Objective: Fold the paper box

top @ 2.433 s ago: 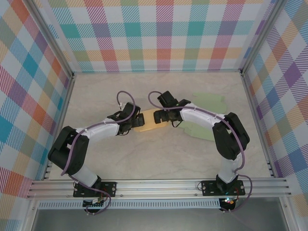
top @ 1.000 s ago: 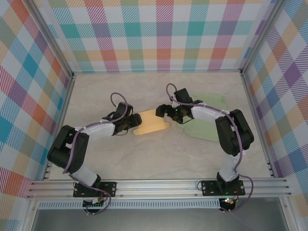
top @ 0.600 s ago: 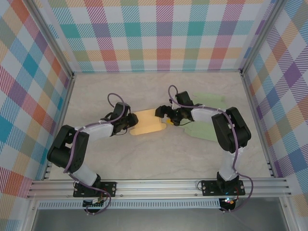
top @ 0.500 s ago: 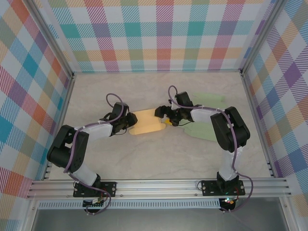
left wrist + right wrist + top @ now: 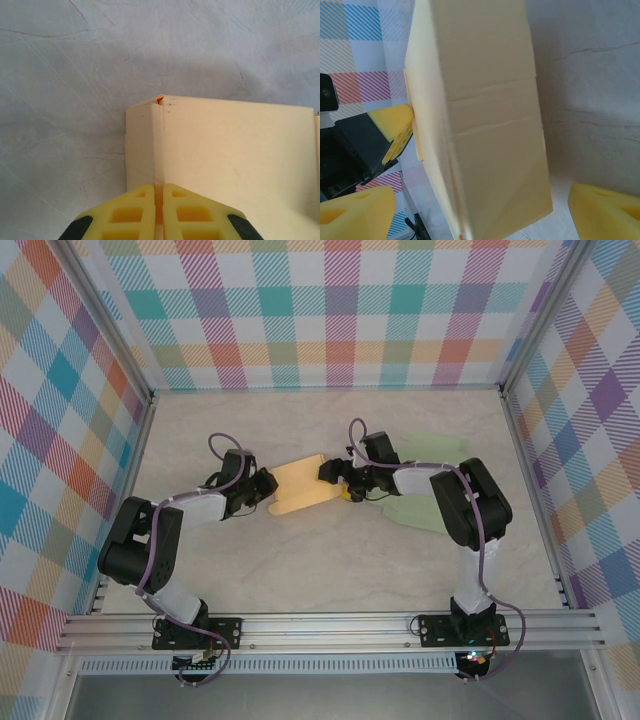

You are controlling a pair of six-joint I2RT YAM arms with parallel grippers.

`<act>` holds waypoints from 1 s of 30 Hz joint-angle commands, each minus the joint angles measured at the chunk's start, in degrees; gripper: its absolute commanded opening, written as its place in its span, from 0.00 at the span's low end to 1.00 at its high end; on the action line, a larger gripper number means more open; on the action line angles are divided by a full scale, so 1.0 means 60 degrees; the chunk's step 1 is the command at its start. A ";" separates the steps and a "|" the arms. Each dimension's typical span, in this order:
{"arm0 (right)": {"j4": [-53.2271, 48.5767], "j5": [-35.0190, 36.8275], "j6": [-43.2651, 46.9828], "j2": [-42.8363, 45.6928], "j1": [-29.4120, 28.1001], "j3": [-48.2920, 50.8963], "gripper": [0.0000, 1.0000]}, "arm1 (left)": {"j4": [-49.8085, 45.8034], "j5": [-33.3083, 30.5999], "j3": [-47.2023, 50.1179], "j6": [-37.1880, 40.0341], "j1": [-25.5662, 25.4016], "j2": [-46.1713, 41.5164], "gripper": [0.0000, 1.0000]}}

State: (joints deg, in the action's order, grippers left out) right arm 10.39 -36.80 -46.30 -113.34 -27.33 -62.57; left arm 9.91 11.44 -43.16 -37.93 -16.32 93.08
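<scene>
The left claw (image 5: 159, 194) hides from you the box (image 5: 225, 145) edge it pinches; to the claw's right, the picture edge cuts the box off.

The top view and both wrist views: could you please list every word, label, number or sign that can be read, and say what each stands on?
None: no text can be read here.
The box is plain cream on every face that shows; the small orange speck at one corner is no sign.
The green sheets are blank.
The walls carry a coloured check pattern and no writing.
</scene>
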 commanded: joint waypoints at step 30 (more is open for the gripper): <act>0.2146 -0.1288 -0.0454 -0.0608 0.0014 -0.0563 0.43 | -0.0765 0.0660 -0.0074 0.0497 0.0346 -0.0338 0.14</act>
State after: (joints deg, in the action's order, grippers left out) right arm 20.60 -43.20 -48.21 -117.49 -27.33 -66.65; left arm 9.28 14.74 -43.31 -36.25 -14.70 93.32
